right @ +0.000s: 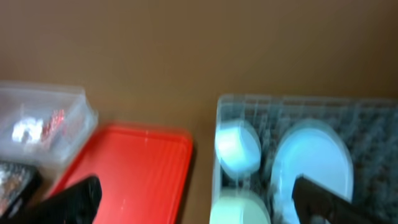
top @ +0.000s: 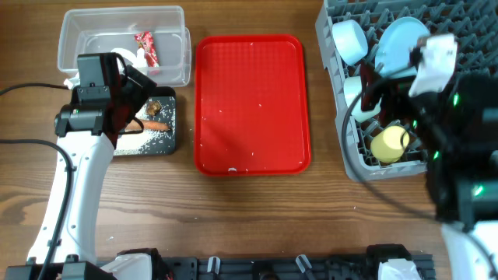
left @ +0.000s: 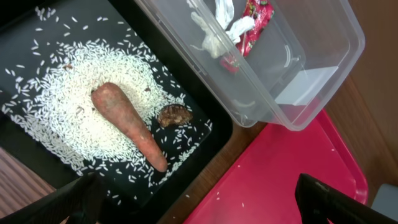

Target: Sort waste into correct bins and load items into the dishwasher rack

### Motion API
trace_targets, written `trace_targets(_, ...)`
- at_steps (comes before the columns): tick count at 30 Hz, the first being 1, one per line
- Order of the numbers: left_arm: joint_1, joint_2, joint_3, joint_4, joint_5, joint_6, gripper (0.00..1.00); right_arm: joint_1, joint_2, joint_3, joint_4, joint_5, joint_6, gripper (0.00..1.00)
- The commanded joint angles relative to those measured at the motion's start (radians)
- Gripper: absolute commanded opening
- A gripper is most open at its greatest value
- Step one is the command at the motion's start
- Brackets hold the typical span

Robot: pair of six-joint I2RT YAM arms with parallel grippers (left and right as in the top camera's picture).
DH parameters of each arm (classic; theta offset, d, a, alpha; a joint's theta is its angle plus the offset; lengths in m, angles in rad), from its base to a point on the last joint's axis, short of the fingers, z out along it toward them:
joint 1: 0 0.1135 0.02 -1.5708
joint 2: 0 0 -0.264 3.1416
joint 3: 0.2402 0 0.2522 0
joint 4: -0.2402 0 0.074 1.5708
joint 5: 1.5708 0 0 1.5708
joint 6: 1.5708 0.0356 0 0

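Carrot is lying in the black bin just under my left tool, fingers apart and empty, its long axis running diagonally. I'm keeping my right tool, also spread, hovering over the dishwasher rack, well apart.

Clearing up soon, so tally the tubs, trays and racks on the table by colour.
clear tub: 1
black tub: 1
red tray: 1
grey rack: 1
Total: 4
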Motion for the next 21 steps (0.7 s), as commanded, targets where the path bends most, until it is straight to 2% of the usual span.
trace_targets(1, -0.003, 0.002, -0.005, 0.003, -0.004, 0.009, 1.0, 0.0, -0.168, -0.267, 0.229, 0.013, -0.021, 1.0)
trace_targets(5, -0.003, 0.002, -0.005, 0.003, -0.004, 0.009, 1.0, 0.0, -0.342, -0.584, 0.462, 0.01, -0.019, 1.0)
trace_targets(10, -0.003, 0.002, -0.005, 0.003, -0.004, 0.009, 1.0, 0.0, -0.544, -0.867, 0.616, 0.011, -0.021, 1.0)
trace_targets(15, -0.003, 0.002, -0.005, 0.003, -0.004, 0.009, 1.0, 0.0, -0.738, -1.047, 0.659, 0.011, 0.003, 1.0)
trace_targets(21, -0.003, 0.002, -0.005, 0.003, -0.004, 0.009, 1.0, 0.0, -0.846, -1.113, 0.621, 0.01, 0.021, 1.0)
